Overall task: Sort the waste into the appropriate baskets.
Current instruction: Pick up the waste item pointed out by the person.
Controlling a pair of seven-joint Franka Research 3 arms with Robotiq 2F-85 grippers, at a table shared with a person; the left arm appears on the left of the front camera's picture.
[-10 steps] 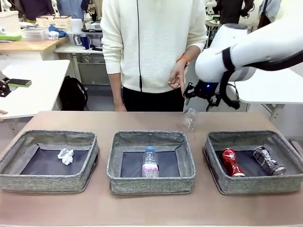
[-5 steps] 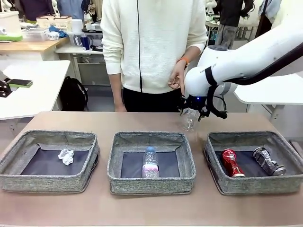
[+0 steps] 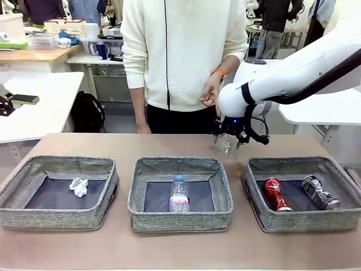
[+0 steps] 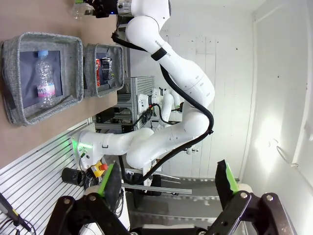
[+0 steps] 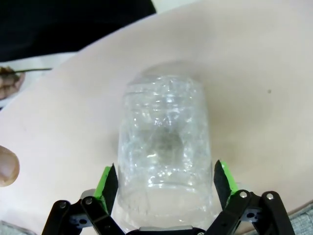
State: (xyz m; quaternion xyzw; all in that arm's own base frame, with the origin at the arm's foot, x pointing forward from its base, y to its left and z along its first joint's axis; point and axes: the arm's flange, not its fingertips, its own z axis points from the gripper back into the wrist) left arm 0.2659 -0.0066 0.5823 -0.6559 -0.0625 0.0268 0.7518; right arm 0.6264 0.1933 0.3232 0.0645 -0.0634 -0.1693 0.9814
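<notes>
1. While the person's hand hangs just behind it, your right claw sits low over the crushed clear plastic container at the far side of the table.
2. In the right wrist view, the container lies between the two green pads. The fingers are wide apart, one on each side of it. You cannot tell if the pads touch it yet.
3. Just in front of that claw and a bit to its left is the middle basket. The clear plastic bottle lies in it.
4. In front of the claw and to its right is the right basket. The crushed red can and the crushed dark can lie in it, side by side.
5. Far off to the claw's left is the left basket, with the white paper ball inside.
6. Your left claw is wide apart too, with nothing between its fingers. It is up high, well away from the baskets.
</notes>
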